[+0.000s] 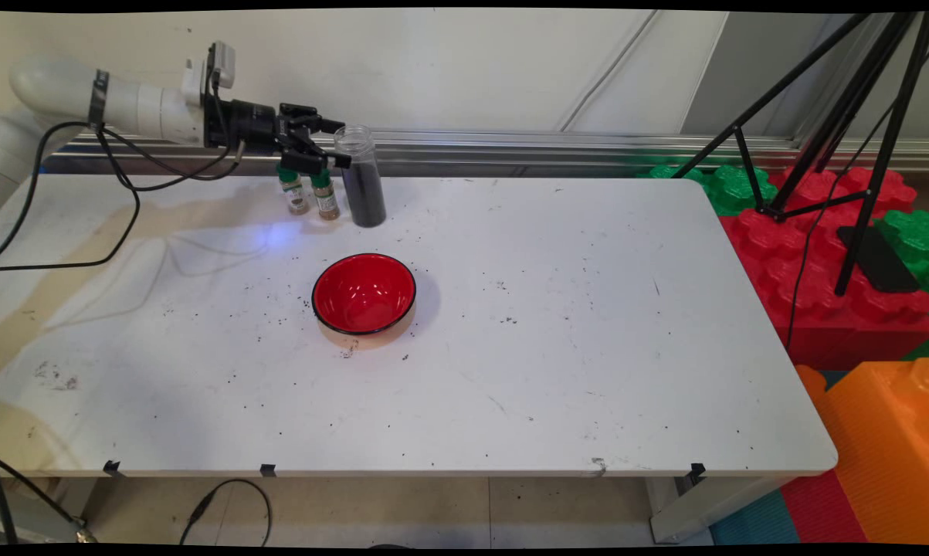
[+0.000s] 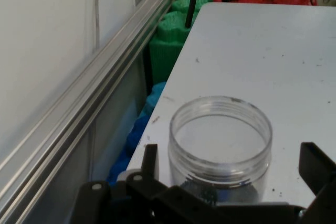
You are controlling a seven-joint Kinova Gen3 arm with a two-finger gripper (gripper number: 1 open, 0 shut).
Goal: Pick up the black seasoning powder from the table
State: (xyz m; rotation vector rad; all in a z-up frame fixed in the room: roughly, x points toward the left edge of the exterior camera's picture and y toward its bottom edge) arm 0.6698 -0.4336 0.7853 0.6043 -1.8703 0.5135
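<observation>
A tall clear jar [image 1: 362, 179] without a lid stands at the table's far edge, its lower part filled with dark grains. My gripper [image 1: 331, 145] is level with the jar's upper part, just left of it, and open. In the hand view the jar's open mouth [image 2: 220, 135] lies between the two fingers [image 2: 150, 162], which stand apart on either side without touching it. Two small spice bottles with green caps [image 1: 295, 191] [image 1: 326, 196] stand directly below the gripper. A red bowl [image 1: 364, 293] with a black rim sits empty nearer the table's middle.
An aluminium rail [image 1: 510, 143] runs along the wall behind the table [image 1: 588, 347]. A black tripod [image 1: 842, 154] stands over red and green foam blocks [image 1: 835, 255] to the right, with an orange block [image 1: 889, 448] nearer. Black cables [image 1: 124, 201] hang from the arm.
</observation>
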